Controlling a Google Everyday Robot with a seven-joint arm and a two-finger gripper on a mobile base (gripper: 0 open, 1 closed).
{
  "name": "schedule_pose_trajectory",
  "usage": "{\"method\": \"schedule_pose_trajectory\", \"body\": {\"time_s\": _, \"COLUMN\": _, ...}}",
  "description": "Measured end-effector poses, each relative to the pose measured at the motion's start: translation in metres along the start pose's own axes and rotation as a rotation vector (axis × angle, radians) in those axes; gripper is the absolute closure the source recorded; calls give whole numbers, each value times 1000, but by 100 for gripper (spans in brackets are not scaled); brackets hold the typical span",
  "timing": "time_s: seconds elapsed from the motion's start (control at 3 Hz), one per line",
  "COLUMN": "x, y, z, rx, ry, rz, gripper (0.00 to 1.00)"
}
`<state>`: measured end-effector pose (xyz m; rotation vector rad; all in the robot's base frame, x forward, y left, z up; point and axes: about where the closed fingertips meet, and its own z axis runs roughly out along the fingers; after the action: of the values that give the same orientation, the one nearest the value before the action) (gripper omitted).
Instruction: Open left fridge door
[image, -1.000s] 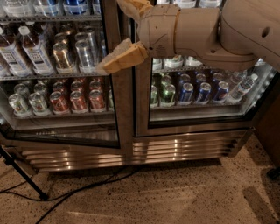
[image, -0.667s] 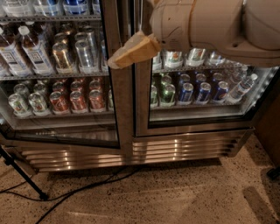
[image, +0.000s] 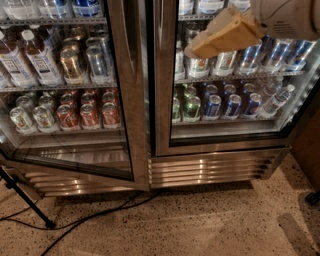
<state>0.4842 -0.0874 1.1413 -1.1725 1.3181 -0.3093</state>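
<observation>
Above a speckled floor (image: 210, 225), the fridge (image: 215, 170) has its left fridge door (image: 125, 110) slightly ajar. The gripper (image: 194, 50) hovers before the fridge's right door (image: 162, 100), up high, its fingers (image: 230, 32) spread wide apart and gripping nothing.

Speckled terrazzo floor (image: 225, 220), black cable (image: 100, 213)

Gripper (image: 220, 37): tan wedge at upper right, in front of the right-hand door (image: 163, 100), blurred; it hides the cans on the shelf behind it. Arm (image: 290, 17) cut by the top and right edges. Left fridge door (image: 127, 115): top and far-left side run out of view. Fridge (image: 215, 170): lower part only. Labels on the cans (image: 67, 116) unreadable. Black stand leg (image: 25, 200) cut off at the left. Dark object (image: 313, 197) at the right edge, unidentifiable.
</observation>
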Motion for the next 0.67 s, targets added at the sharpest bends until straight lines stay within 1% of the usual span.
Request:
{"method": "schedule_pose_trajectory", "body": {"time_s": 0.33, "x": -23, "y": -4, "z": -6, "rx": 14, "ry": -8, "rz": -34, "gripper": 14}}
{"method": "schedule_pose_trajectory", "body": {"time_s": 0.67, "x": -30, "y": -5, "z": -9, "rx": 20, "ry": -10, "rz": -44, "gripper": 24}}
